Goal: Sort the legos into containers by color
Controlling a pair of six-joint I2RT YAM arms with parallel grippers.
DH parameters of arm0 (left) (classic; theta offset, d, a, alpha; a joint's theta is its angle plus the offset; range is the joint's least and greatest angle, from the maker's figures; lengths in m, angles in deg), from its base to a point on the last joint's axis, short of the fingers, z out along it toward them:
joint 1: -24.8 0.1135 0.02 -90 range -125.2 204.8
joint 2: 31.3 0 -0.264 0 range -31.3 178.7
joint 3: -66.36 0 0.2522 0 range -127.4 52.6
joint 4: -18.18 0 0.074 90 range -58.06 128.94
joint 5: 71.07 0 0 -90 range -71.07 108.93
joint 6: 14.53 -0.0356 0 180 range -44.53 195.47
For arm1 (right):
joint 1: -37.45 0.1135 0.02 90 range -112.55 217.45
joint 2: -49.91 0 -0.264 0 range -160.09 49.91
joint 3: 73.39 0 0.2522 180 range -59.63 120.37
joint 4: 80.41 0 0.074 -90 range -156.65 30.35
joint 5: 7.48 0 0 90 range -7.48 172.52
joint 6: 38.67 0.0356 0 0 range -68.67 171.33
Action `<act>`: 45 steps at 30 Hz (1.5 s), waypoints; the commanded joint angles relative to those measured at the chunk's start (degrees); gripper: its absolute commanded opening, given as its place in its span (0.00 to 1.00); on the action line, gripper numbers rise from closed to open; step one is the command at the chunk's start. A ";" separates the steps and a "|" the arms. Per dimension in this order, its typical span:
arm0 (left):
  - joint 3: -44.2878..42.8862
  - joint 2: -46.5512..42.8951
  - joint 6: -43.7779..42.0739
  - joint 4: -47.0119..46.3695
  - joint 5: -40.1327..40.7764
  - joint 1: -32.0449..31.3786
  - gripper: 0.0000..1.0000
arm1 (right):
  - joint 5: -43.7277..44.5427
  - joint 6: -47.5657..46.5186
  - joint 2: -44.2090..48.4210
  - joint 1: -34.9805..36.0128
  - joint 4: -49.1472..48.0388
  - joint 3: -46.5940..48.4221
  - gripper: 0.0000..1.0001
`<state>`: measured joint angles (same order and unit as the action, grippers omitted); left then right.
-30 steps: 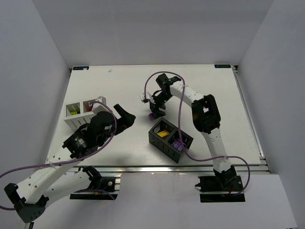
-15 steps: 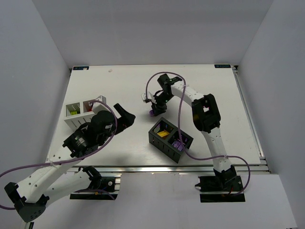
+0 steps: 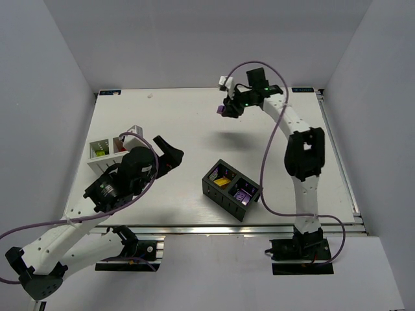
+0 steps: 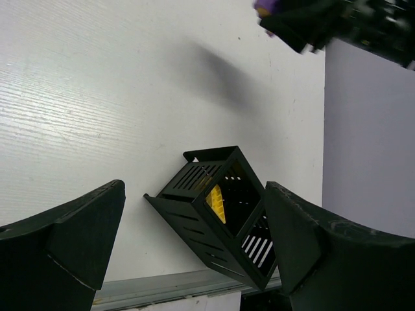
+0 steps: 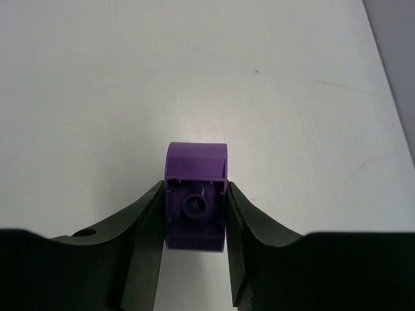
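Note:
My right gripper (image 3: 227,110) is shut on a purple lego (image 5: 195,194), held high above the far middle of the table; the lego shows as a purple spot (image 3: 222,111) in the top view. The black two-compartment box (image 3: 231,189) stands at the near middle, with a yellow lego (image 3: 222,182) in its left cell and a purple lego (image 3: 242,195) in its right cell. It also shows in the left wrist view (image 4: 220,207). My left gripper (image 3: 170,154) is open and empty, to the left of the black box. The white box (image 3: 111,152) holds a green lego (image 3: 98,153) and a red lego (image 3: 119,147).
The table's metal front rail (image 3: 227,228) runs along the near edge. Purple cables loop over both arms. White walls enclose the table on three sides.
My right gripper has risen and swung from just behind the black box toward the far middle of the table, carrying the purple lego. The left arm has shifted slightly.

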<state>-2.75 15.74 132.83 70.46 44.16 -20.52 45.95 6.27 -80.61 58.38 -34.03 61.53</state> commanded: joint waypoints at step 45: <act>0.24 0.33 -2.26 -5.92 -2.47 -0.29 0.98 | -30.13 -53.91 44.83 1.31 38.05 -58.15 0.66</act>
<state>-3.23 17.27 130.82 65.96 42.04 -20.60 15.02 -47.85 -35.70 59.45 5.88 3.46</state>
